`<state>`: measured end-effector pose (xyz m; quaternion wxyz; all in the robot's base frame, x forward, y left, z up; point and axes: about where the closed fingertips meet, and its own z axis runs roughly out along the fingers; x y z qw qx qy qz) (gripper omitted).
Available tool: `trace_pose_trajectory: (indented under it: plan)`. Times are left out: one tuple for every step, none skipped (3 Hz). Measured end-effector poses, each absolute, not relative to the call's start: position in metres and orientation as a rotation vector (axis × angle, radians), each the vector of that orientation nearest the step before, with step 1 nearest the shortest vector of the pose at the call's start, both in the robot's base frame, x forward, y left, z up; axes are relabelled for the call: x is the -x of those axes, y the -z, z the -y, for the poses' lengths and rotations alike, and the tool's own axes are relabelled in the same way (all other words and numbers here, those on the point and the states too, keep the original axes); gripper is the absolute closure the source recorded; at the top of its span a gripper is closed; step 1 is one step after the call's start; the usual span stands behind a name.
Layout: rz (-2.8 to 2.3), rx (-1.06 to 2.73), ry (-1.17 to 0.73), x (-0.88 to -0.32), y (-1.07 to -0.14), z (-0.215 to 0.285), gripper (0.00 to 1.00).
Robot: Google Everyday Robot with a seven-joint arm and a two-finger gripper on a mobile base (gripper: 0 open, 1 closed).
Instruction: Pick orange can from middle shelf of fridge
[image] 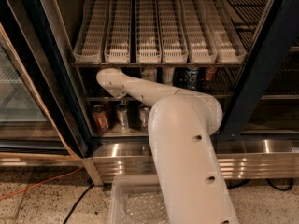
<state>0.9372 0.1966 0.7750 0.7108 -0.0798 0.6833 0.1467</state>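
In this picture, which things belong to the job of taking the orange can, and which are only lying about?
For the job: orange can, behind the forearm; middle shelf; fridge; gripper, hidden beyond the wrist at the shelf's left.
Lying about: glide trays; reddish-brown can on the fridge floor; dark can; orange cable; clear bin.

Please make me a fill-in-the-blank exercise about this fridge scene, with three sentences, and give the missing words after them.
1. The white slotted trays lie on the ___ shelf visible in the fridge.
2. The robot's white arm reaches in at the ___ shelf; the gripper is hidden behind the arm's rounded end there.
3. On the lowest level, the reddish-brown can stands, in the picture, to the ___ of the two silver cans.

Missing words: top; middle; left.
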Motion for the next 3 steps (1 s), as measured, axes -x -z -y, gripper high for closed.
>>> trace_pose_trajectory:
  plan:
    - [-1.516, 0.177, -0.325, -0.937, -0.775, -0.197, 1.00]
    - [-1.494, 0.195, -0.336, -0.932, -0.784, -0.203, 1.00]
    - [-1.473, 0.189, -0.364, -0.920, -0.790, -0.206, 1.00]
